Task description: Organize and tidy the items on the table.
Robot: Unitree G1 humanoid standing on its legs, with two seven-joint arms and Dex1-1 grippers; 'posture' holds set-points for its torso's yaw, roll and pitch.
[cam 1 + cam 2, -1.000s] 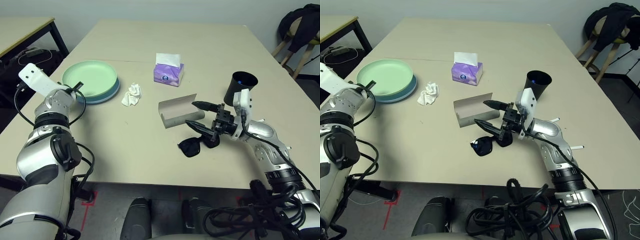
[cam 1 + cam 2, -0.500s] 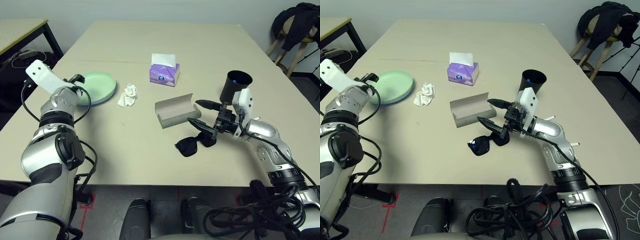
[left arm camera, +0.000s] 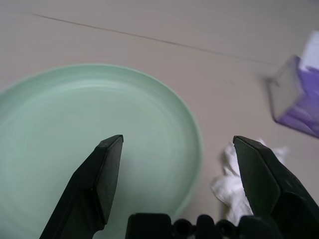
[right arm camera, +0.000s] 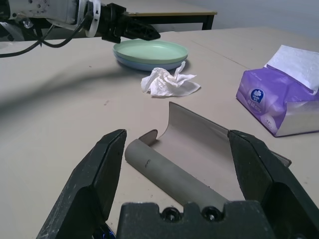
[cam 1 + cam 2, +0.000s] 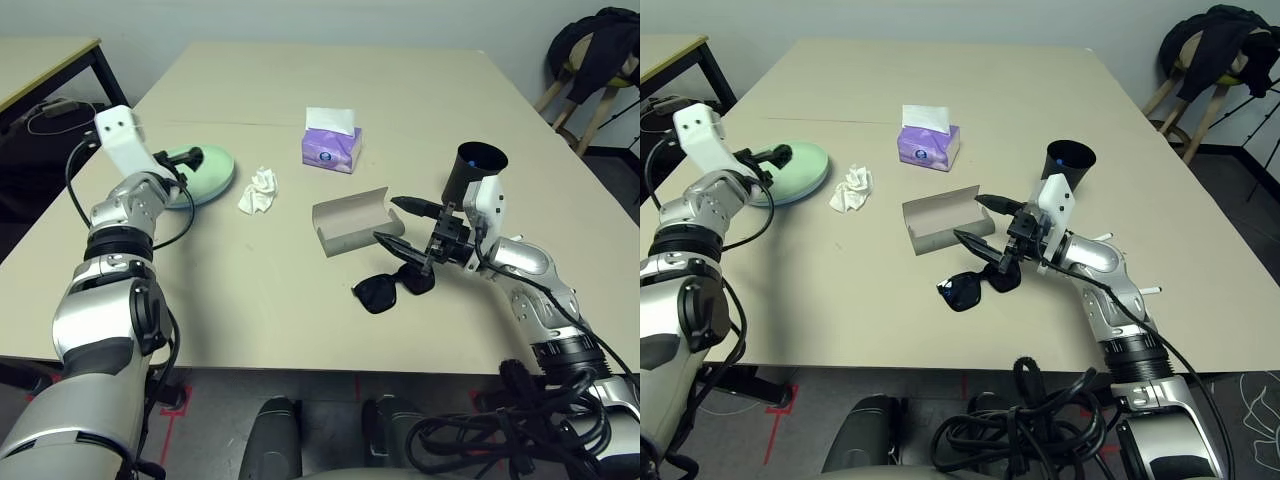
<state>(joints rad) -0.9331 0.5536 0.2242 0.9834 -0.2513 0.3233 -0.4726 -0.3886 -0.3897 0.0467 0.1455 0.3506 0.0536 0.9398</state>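
Note:
A green plate stacked on a blue one (image 5: 208,172) lies at the table's (image 5: 250,300) left side. My left gripper (image 3: 179,164) hovers open just over the plates' near rim, holding nothing. A crumpled white tissue (image 5: 262,190) lies right of the plates, with the purple tissue box (image 5: 332,146) behind it. The grey glasses case (image 5: 345,222) lies open mid-table, and the black sunglasses (image 5: 385,290) lie in front of it. My right gripper (image 5: 396,222) is open at the case's right end, above the sunglasses. The black cup (image 5: 472,172) stands behind my right wrist.
A black-legged side desk (image 5: 50,65) with cables stands at the far left. A chair with a dark bag (image 5: 600,50) stands beyond the table's back right corner. The table's seam runs behind the plates.
My left gripper has opened from shut at the plates' rim and its wrist has risen. The right arm has stayed put. The camera has shifted a little.

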